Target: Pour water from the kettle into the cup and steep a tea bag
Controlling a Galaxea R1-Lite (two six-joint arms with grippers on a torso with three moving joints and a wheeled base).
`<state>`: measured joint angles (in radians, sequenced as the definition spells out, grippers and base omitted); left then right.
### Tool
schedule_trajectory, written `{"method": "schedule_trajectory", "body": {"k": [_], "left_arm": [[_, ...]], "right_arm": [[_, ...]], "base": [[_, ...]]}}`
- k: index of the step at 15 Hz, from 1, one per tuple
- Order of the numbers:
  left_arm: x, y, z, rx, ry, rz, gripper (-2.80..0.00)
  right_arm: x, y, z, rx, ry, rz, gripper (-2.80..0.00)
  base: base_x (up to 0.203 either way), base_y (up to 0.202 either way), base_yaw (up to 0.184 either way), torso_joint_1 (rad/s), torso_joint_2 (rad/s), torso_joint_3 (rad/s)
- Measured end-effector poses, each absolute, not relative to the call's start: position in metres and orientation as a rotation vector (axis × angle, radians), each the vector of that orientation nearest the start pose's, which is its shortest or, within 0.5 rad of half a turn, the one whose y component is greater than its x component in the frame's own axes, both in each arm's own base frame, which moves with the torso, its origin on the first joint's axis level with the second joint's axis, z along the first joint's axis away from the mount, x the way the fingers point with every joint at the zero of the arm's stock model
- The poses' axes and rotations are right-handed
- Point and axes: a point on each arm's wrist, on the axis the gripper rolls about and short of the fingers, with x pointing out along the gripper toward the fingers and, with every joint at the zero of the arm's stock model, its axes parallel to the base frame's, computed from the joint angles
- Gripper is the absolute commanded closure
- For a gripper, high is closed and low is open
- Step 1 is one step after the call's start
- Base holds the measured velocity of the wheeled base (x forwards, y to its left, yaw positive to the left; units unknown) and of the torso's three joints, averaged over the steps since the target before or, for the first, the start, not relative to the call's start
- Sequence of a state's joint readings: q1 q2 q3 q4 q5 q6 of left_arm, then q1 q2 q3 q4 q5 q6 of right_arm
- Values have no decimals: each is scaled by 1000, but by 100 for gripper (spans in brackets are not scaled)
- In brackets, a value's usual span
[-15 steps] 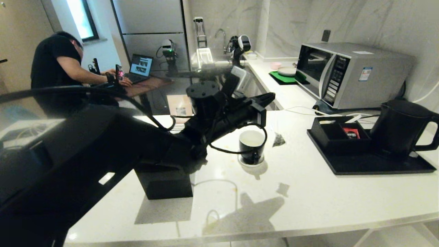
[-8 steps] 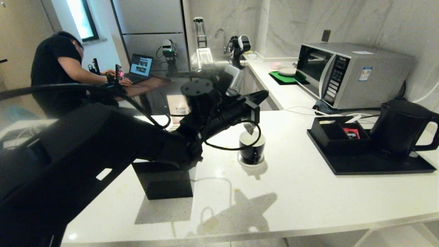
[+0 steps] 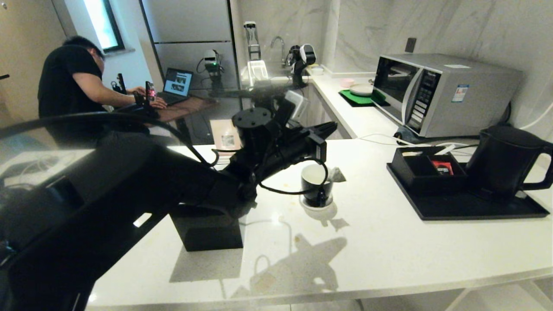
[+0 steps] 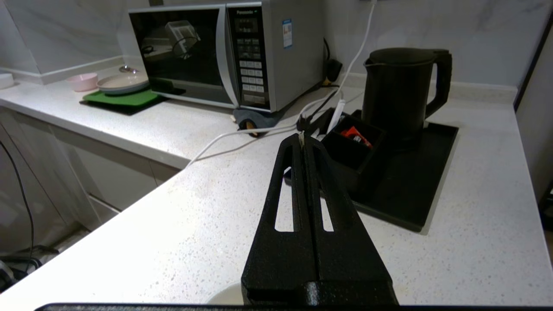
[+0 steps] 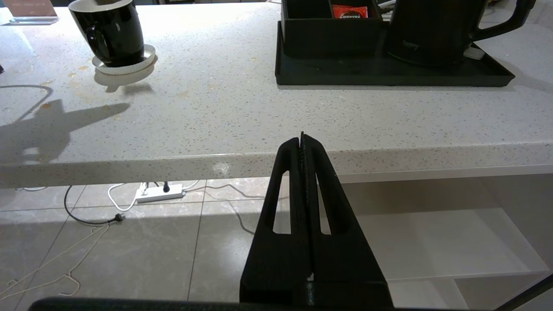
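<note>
My left gripper (image 3: 332, 125) hovers above the cup, shut on a white bit of the tea bag's string (image 4: 301, 138). The tea bag (image 3: 338, 175), a small grey pouch, dangles beside the cup's right rim. The glossy black cup (image 3: 316, 185), white inside, stands on a white saucer (image 3: 318, 204) mid-counter; it also shows in the right wrist view as cup (image 5: 113, 32). The matte black kettle (image 3: 503, 160) stands on the tray at the right, apart from both grippers. My right gripper (image 5: 302, 139) is parked in front of the counter's front edge, shut and empty.
A black tray (image 3: 475, 209) carries the kettle and a black organiser with a red sachet (image 3: 441, 167). A microwave (image 3: 436, 93) stands behind, with white cables (image 4: 242, 131) in front of it. A black box (image 3: 207, 231) sits front left. A person (image 3: 73, 82) works at a far desk.
The dangling tea bag swung from right of the cup to over its mouth, then back to the right rim. My left gripper shifted slightly left.
</note>
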<state>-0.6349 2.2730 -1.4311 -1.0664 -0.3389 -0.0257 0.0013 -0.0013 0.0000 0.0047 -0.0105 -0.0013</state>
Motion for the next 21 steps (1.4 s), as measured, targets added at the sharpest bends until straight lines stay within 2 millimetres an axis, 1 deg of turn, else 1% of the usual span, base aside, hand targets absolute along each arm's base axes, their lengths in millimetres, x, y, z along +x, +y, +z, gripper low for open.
{"method": "schedule_trajectory", "body": {"k": [5,11,17,21], "left_arm": [[373,-284,161,-55,-199,-973,0],[378,-281,153,-51,-181,-961,0],[380,-281,148,-49,-170,-960,0],[378,-279,139,-7,-155,-959,0]], "right_arm": [[-23,0,75,-1,4,-10,0],[-23,0,75,-1,4,-9,0],[-23,0,75,-1,4,-10,0],[-23,0,75,-1,4,-9,0]], "base": [[0,0,0,0,0,0],[0,0,0,0,0,0],[0,0,0,0,0,0],[0,0,0,0,0,0]]}}
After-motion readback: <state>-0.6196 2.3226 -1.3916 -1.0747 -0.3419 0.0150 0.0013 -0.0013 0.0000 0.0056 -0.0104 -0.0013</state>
